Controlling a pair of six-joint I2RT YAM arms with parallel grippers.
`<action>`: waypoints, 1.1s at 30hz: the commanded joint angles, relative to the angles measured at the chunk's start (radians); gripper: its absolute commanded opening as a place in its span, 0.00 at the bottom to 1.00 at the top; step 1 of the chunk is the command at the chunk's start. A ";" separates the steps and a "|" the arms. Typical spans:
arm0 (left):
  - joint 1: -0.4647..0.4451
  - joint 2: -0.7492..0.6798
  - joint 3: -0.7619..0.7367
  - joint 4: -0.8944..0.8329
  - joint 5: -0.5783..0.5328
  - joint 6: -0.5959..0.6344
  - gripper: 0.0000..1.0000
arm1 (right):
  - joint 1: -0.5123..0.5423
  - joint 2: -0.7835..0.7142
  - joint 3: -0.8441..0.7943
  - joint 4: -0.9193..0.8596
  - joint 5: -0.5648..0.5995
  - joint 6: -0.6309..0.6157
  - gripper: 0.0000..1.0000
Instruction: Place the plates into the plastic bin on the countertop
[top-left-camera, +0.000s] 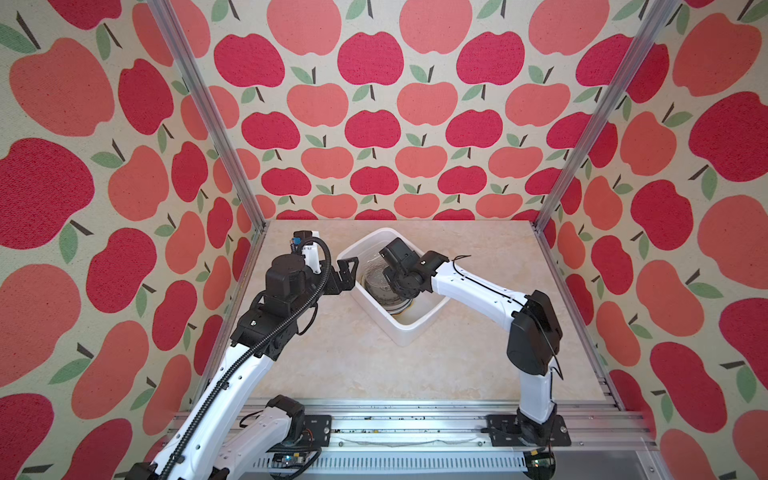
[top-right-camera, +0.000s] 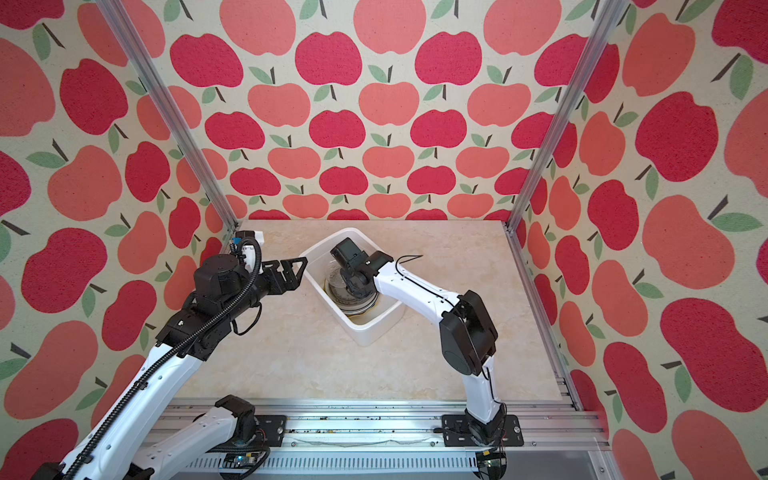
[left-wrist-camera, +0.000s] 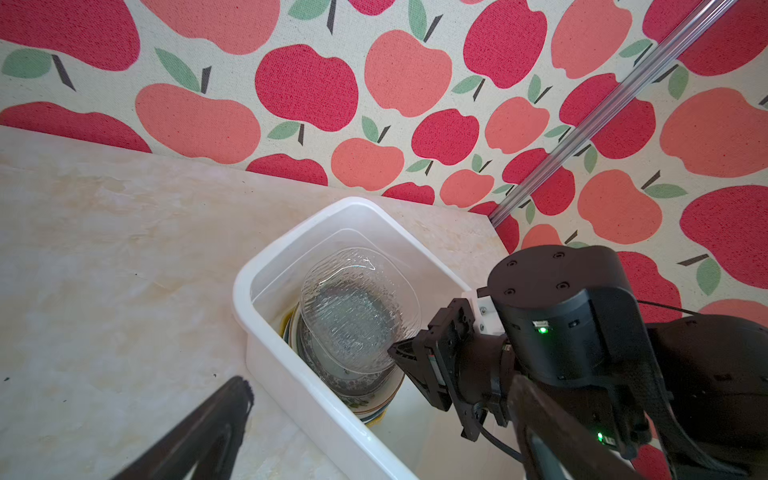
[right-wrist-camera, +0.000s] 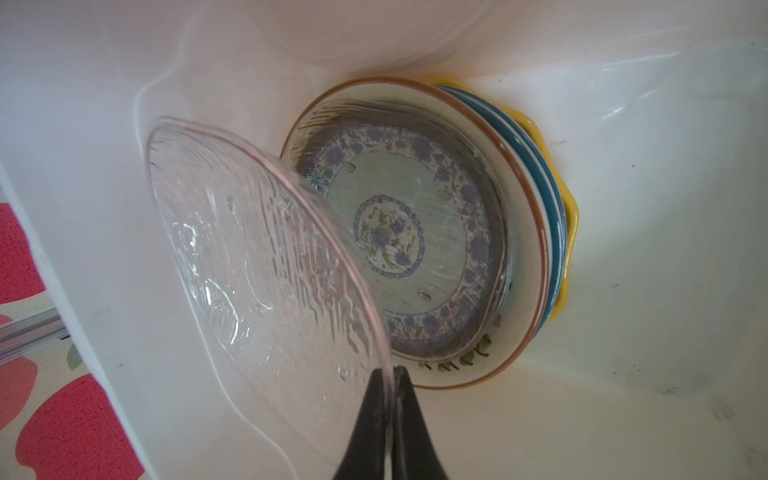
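Glass with a ribbed, rippled relief forms the clear plate (right-wrist-camera: 257, 270), whose thin rim is clamped between the black fingers of the right tool (right-wrist-camera: 390, 374). This plate stands steeply tilted inside the plastic bin (left-wrist-camera: 270, 332). Its gripped edge is at the tool and its face slants over the stack of plates (right-wrist-camera: 523, 249) lying flat on the bin floor. On that stack, a blue-patterned plate (right-wrist-camera: 390, 232) shows through another clear one. Below it lie a cream plate with a brown rim, teal edges and a yellow scalloped plate (right-wrist-camera: 571, 216). The bin is smooth glossy white plastic with rounded corners and a rolled rim. It sits diagonally on the beige marbled surface (top-left-camera: 353, 365), one corner pointing toward the arm bases. The left tool (top-left-camera: 348, 274) hangs just beside the bin's left rim, its fingers spread apart and holding nothing.
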 joint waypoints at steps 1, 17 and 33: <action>0.002 -0.009 -0.009 0.012 0.013 0.026 0.99 | 0.014 -0.010 -0.012 -0.020 0.027 0.077 0.00; 0.001 -0.002 -0.020 0.022 0.013 0.021 0.99 | -0.017 -0.035 -0.175 0.082 0.001 0.103 0.00; 0.002 0.003 -0.008 0.011 0.012 0.028 0.99 | -0.031 -0.016 -0.130 0.123 -0.028 0.059 0.40</action>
